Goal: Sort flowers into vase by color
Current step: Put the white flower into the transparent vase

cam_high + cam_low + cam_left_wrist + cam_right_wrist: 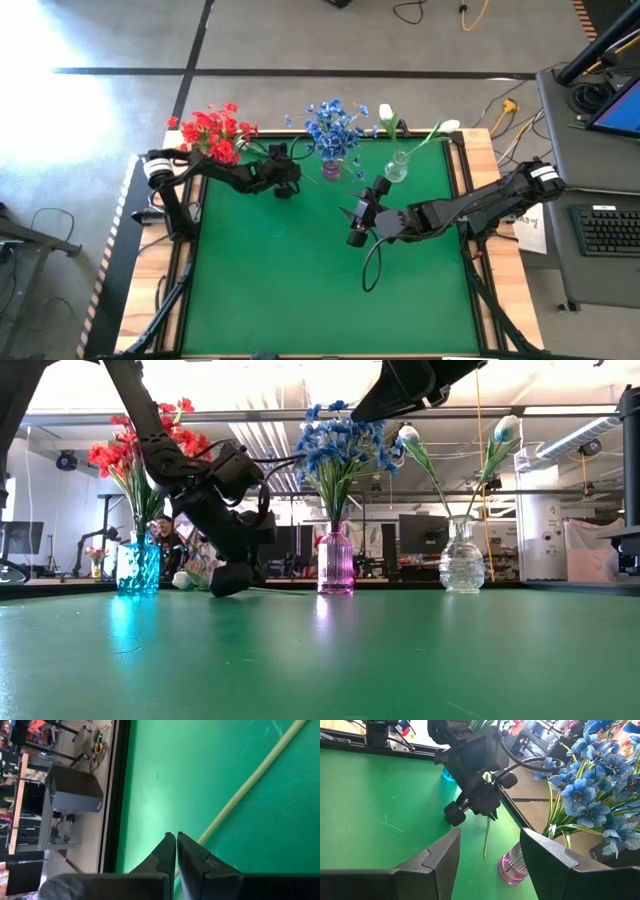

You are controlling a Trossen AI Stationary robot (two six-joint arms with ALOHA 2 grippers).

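I am pinching my left gripper (176, 840) shut on the last loose stem (250, 782) lying on the mat (300, 290). Red flowers (213, 130), blue flowers (333, 125) and white buds (505, 430) are already standing in vases along the far edge; my right gripper (490, 847) is waiting with jaws apart, empty.

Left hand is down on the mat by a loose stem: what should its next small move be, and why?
Probably a gentle lift. The left hand looks shut on the pale green stem, which lies flat on the mat, so raising it frees the stem for a vase.
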